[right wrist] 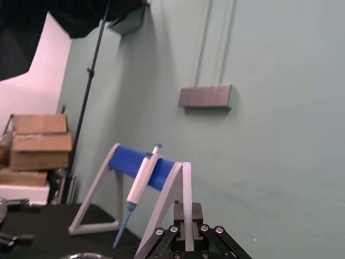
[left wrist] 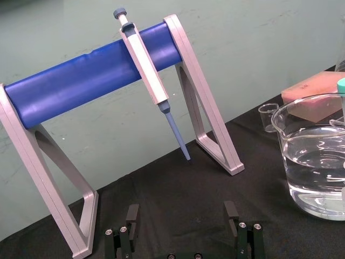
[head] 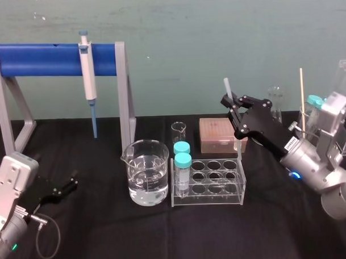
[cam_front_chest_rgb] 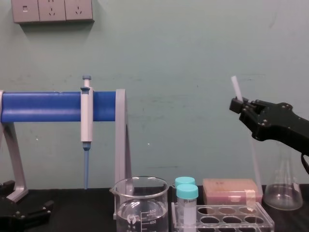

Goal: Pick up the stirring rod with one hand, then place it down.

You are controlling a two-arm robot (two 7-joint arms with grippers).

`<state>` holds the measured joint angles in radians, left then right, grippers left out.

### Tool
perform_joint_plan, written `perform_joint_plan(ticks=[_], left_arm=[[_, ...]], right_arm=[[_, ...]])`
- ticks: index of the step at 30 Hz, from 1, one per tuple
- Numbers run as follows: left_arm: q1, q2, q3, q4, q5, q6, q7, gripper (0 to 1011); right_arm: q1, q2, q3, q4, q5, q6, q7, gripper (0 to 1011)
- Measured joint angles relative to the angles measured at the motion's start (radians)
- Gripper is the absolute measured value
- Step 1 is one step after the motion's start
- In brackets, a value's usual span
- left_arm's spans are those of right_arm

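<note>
The stirring rod (head: pixel 227 86) is a thin whitish translucent stick, held off the table at a slight tilt, above the far right corner of the tube rack. My right gripper (head: pixel 232 103) is shut on it near its upper end. From the chest, the stirring rod (cam_front_chest_rgb: pixel 234 87) pokes up out of the right gripper (cam_front_chest_rgb: pixel 238 102) and runs down and to the right towards the table behind the rack. The right gripper (right wrist: pixel 187 211) points at the wall. My left gripper (head: pixel 70 184) rests open at the table's near left, its fingers (left wrist: pixel 132 216) spread with nothing between them.
A beaker (head: pixel 146 173) of water stands mid-table beside a clear tube rack (head: pixel 234 187) with two teal-capped tubes. A pink box (head: pixel 218 133) and a small glass lie behind. A pipette (head: pixel 88 75) hangs on the blue stand (head: pixel 40 59). A flask (cam_front_chest_rgb: pixel 281 191) and thin stick (head: pixel 301 96) are at right.
</note>
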<state>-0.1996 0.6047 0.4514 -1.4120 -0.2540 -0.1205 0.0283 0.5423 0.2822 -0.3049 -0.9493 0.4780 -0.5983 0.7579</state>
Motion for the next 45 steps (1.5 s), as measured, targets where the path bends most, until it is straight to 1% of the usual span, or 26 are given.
perform_joint_plan(ticks=[1, 5, 8, 13, 22, 45], left_arm=[[0.0, 0.0, 0.0, 0.0, 0.0, 0.0, 0.0, 1000], [0.0, 0.0, 0.0, 0.0, 0.0, 0.0, 0.0, 1000], [0.0, 0.0, 0.0, 0.0, 0.0, 0.0, 0.0, 1000], [0.0, 0.0, 0.0, 0.0, 0.0, 0.0, 0.0, 1000], [0.0, 0.0, 0.0, 0.0, 0.0, 0.0, 0.0, 1000], [0.0, 0.0, 0.0, 0.0, 0.0, 0.0, 0.0, 1000]], right_arm=[[-0.006, -0.008, 0.008, 0.007, 0.004, -0.021, -0.002, 71], [-0.018, -0.025, 0.027, 0.025, 0.013, -0.057, -0.002, 72], [-0.027, -0.035, 0.038, 0.038, 0.016, -0.079, -0.002, 71], [-0.037, -0.046, 0.052, 0.056, 0.016, -0.098, -0.002, 72], [-0.052, -0.057, 0.07, 0.065, 0.009, -0.099, -0.002, 71], [-0.05, -0.055, 0.066, 0.064, 0.007, -0.097, -0.002, 71]])
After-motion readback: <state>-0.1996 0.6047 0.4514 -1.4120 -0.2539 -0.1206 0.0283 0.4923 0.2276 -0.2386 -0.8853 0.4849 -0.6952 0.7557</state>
